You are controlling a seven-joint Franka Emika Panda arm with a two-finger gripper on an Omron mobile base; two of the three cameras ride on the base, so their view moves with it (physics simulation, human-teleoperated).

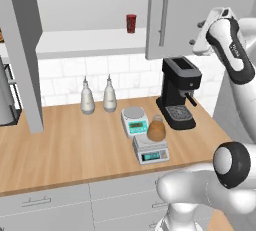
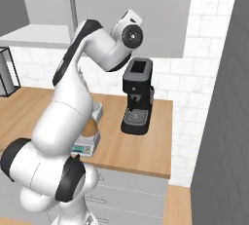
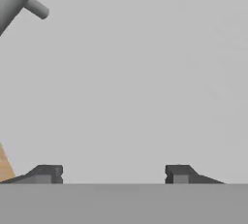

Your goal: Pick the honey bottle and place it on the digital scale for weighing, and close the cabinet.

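At centre frame the honey bottle (image 1: pixel 156 128) sits on the digital scale (image 1: pixel 150 151). Upper right, the empty, spread gripper (image 3: pixel 112 173) faces the open cabinet (image 1: pixel 187 10) door, likely light and rigid; its bar handle (image 1: pixel 163 12) offers purchase.

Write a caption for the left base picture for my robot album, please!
Honey bottle sits on the digital scale while the arm reaches up by the open cabinet door.
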